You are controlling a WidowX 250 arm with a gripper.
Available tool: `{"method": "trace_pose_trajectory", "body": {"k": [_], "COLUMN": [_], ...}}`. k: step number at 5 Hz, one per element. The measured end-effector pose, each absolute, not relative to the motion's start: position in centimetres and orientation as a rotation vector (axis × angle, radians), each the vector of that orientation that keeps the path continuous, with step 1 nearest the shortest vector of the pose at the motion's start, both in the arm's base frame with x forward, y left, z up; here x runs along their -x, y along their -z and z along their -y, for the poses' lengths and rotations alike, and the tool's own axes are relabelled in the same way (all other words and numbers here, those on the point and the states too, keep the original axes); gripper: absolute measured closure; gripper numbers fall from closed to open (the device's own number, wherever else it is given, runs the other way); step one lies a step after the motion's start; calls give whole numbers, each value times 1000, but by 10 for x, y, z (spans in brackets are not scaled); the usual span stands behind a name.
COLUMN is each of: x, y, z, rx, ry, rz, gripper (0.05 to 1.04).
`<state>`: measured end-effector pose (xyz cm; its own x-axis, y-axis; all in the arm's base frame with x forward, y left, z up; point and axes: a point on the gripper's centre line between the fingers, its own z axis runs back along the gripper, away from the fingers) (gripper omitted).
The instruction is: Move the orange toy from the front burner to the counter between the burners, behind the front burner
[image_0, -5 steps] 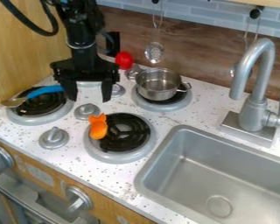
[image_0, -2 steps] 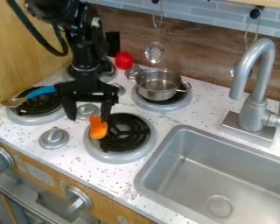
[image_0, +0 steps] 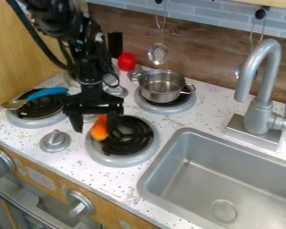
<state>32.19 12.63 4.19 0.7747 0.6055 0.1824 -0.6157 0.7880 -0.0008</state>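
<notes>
Pot (image_0: pixel 161 86) behind sink (image_0: pixel 220 183), left of faucet (image_0: pixel 262 89).

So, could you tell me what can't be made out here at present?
All in the camera view:
- Orange object: upper part hidden by the gripper; whether they touch, I can't tell.
- Small knob: mostly behind the gripper.
- Right hanging utensil: partly behind the faucet.
- Sink: near corner cut off by the bottom edge.
</notes>
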Motion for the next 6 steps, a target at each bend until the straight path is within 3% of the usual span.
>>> {"method": "trace_pose_trajectory", "body": {"k": [1, 2, 3, 4, 5, 6], "x": [-323, -325, -319, -309, -320, -340], "y": [-32, -28, -26, -27, -75, -113], "z": [-123, -120, -123, -124, -133, -136], "rx": [-42, -15, 26, 31, -11, -10], "ry": [-657, -650, -603, -554, -505, -481], "rz": [167, 161, 134, 70, 139, 196], "gripper": [155, 442, 577, 581, 581, 581]}}
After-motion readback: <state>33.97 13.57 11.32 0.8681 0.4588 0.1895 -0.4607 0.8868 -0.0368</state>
